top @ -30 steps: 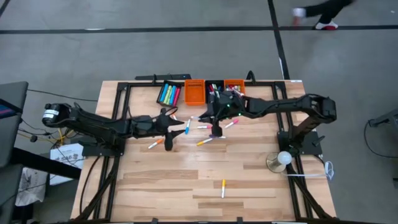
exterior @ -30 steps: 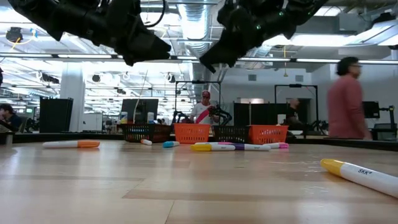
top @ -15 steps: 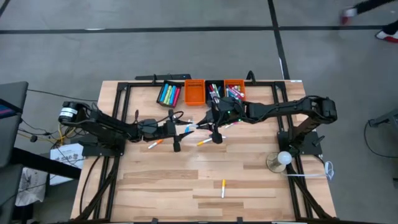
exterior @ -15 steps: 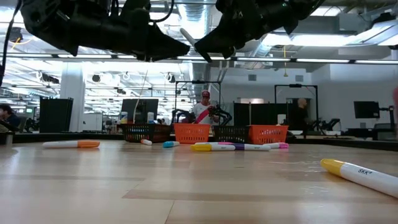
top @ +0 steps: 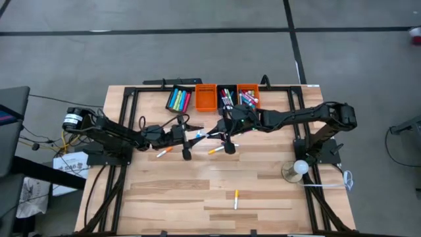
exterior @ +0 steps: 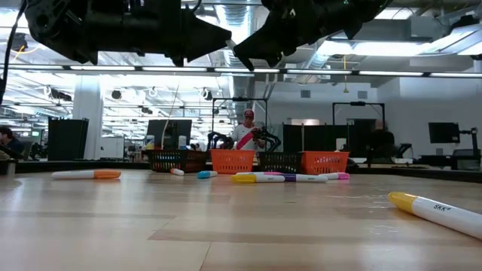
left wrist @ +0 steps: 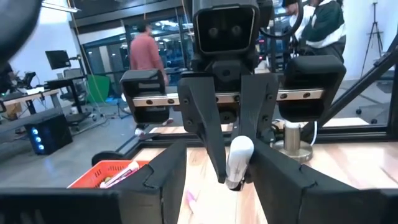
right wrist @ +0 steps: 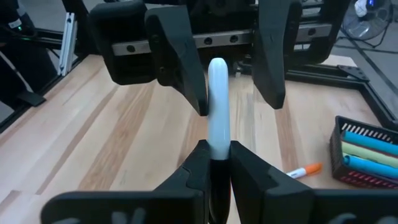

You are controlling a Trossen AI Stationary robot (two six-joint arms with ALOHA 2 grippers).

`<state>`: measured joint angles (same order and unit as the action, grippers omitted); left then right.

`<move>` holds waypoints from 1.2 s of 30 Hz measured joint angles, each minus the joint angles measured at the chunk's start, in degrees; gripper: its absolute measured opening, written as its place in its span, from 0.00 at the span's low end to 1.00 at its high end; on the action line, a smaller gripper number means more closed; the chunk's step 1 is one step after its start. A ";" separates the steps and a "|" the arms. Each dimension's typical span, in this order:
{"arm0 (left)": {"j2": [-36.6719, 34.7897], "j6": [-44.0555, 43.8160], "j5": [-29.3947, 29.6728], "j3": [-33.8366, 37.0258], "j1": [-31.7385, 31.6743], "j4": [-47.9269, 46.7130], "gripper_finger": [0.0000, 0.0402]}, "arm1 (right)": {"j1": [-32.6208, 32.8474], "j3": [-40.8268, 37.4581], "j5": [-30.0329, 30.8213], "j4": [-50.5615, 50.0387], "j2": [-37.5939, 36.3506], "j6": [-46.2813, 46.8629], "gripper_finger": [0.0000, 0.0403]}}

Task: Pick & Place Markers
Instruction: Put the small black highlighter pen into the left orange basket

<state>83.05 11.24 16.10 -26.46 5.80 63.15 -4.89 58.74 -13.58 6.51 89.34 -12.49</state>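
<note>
Both arms meet above the middle of the table (top: 263, 191), just in front of the bins (top: 205, 97): the right gripper (right wrist: 214, 163) is clamped on a white-ended marker (right wrist: 217, 102), whose tip sits between the parted fingers of the left gripper (right wrist: 233, 59), while other markers (top: 217, 151) lie loose below

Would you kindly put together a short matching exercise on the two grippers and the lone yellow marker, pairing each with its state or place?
Things:
A. right gripper
B. left gripper
C. yellow marker

States or places:
1. lying alone on the near part of the table
2. shut on a white marker
3. open, facing the other gripper

Pairs: A-2, B-3, C-1
</note>
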 joint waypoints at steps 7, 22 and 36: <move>0.00 -0.17 -0.01 0.00 0.00 0.36 0.37 | -0.02 0.00 0.04 0.23 0.00 0.00 0.09; 0.00 0.93 -0.09 0.00 -0.13 0.58 0.10 | -0.52 -0.09 0.26 1.32 0.00 -1.35 0.12; 0.00 3.54 -0.09 -0.02 -4.87 -0.12 0.09 | -0.57 0.00 11.82 -3.99 -0.04 -1.05 0.29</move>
<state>83.05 14.79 16.01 -26.48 0.93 63.02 -5.45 58.74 -1.76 2.52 89.30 -13.54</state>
